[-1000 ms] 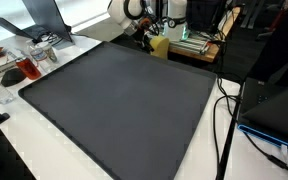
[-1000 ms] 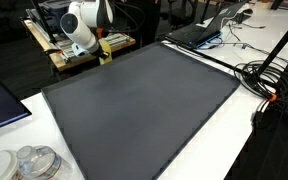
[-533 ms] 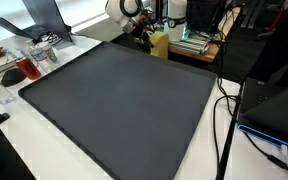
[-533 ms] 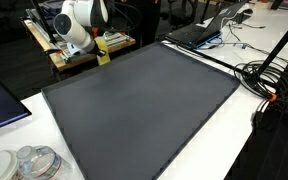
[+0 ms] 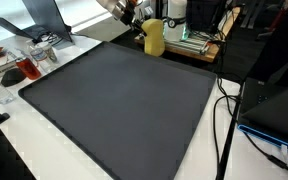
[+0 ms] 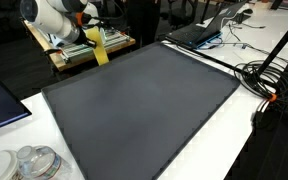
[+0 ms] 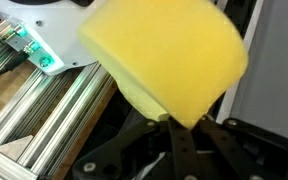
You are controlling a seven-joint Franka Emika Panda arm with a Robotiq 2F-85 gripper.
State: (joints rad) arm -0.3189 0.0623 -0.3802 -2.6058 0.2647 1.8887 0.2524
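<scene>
My gripper is shut on a yellow sponge, pinching its side between the black fingers. In the wrist view the sponge fills the upper middle and fans out above the jaws. In both exterior views the sponge hangs in the air above the far edge of the dark grey mat, held by the white arm. The sponge touches nothing but the fingers.
A wooden rack with equipment stands behind the mat. Clear containers and a plate of food sit beside the mat, more containers near its corner. A laptop and black cables lie off the mat's other side.
The arm has lifted and swung away from the mat's far edge, raising the sponge clear of the surface. The jaws tightened slightly on it.
</scene>
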